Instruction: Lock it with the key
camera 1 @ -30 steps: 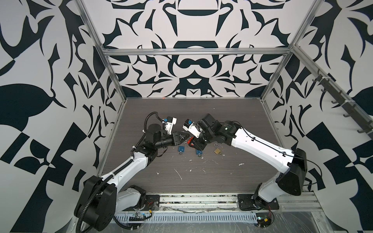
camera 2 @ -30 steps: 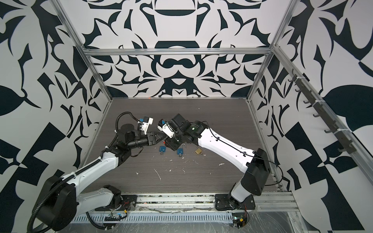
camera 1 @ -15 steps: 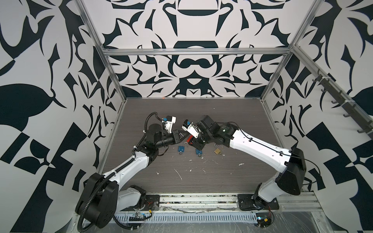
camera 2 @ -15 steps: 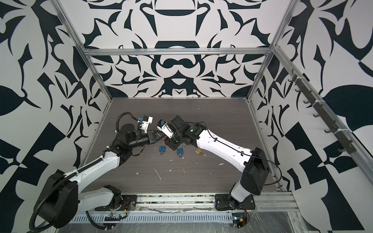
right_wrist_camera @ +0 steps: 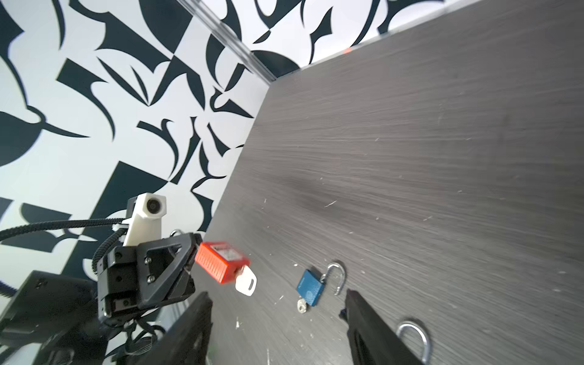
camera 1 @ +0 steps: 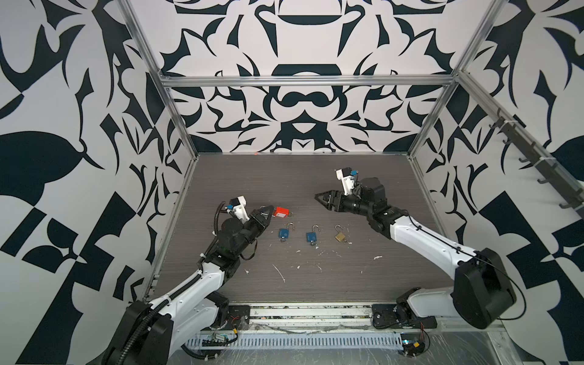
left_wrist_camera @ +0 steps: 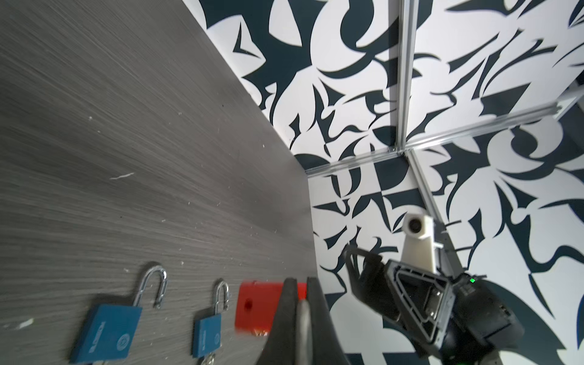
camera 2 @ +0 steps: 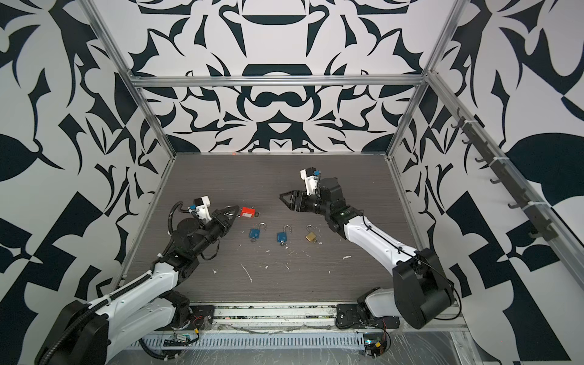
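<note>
My left gripper [camera 1: 268, 210] is shut on the metal shackle of a red padlock [camera 1: 281, 211], whose body sticks out past the fingertips toward the middle in both top views. In the left wrist view the shackle shows between the closed fingers [left_wrist_camera: 286, 303], with the red padlock [left_wrist_camera: 257, 305] behind them. A white-headed key [right_wrist_camera: 246, 282] sits in the end of the red padlock [right_wrist_camera: 221, 262] away from the shackle. My right gripper [camera 1: 317, 197] hangs to the right of the lock, well apart from it. In its wrist view the right gripper [right_wrist_camera: 275, 300] is open and holds nothing.
Two blue padlocks [camera 1: 284, 233] [camera 1: 311, 236] and a brass padlock [camera 1: 340, 236] lie in a row on the dark table [camera 1: 316, 177], shackles open, keys in their bases. White scraps litter the table nearer the front. Patterned walls close three sides.
My right gripper has let go at the red padlock's key end, opened and pulled back to the right. My left gripper has closed tighter on the shackle and shifted slightly left.
</note>
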Robot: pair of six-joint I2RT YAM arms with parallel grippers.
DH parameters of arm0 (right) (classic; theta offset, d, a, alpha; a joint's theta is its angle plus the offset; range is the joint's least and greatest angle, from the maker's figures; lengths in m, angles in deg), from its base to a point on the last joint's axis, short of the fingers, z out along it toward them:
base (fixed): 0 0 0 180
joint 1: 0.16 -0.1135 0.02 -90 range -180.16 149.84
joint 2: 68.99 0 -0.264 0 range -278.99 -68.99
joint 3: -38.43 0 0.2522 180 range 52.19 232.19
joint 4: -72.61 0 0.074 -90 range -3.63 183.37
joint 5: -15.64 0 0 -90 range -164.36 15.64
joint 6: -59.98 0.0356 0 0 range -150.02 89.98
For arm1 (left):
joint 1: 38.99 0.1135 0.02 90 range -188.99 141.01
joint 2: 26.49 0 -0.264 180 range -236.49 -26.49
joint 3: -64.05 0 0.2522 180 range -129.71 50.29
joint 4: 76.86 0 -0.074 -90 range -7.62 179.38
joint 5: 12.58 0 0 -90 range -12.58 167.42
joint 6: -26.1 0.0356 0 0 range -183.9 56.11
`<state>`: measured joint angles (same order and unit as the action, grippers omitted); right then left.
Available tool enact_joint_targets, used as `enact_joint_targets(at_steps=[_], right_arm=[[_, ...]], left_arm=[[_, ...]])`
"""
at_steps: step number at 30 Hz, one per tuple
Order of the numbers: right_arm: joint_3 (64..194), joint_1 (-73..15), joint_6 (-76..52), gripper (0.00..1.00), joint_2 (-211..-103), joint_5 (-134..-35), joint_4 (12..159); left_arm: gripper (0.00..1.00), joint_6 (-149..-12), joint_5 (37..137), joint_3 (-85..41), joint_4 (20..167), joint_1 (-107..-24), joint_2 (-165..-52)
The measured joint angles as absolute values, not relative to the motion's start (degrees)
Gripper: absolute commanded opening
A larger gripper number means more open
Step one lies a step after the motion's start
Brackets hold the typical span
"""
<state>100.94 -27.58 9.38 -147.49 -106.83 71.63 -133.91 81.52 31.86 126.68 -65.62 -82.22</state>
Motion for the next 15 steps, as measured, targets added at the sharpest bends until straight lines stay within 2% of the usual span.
enact_joint_targets(at_steps=[4, 15], right_arm=[[98.4, -29.3, 8.9, 0.7, -147.0, -109.8, 65.5], [96.2, -36.3, -8.7, 0.66, -147.7, -107.1, 49.6]], left_arm=[[0.0, -138.0, 80.7, 27.8, 125.4, -65.6, -82.5], [0.0, -147.1, 83.4, 24.6, 125.4, -67.1, -86.9]])
